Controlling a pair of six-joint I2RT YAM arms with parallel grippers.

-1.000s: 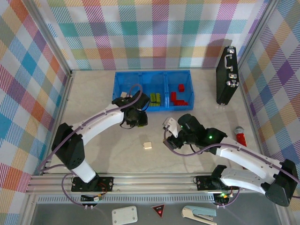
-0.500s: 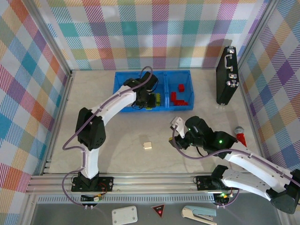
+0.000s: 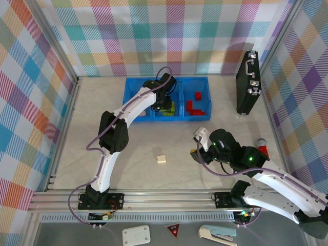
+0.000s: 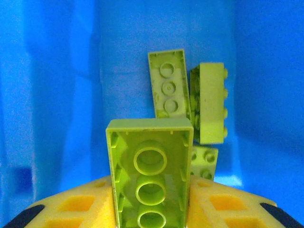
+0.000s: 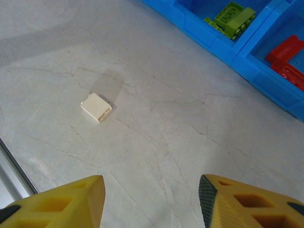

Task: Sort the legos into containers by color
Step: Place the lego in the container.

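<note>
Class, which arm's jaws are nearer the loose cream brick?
Right. The right arm has its jaws just right of the cream brick; the left arm reaches back over the bin.

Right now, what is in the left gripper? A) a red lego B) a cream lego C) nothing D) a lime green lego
D: in the left wrist view a lime green lego sits clamped between the yellow fingers of the left gripper, above other green legos in the blue bin.

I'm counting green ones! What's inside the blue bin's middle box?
Loose lime green bricks lie on the compartment floor. The left gripper holds another green brick above them, hiding the floor beneath it.
</note>
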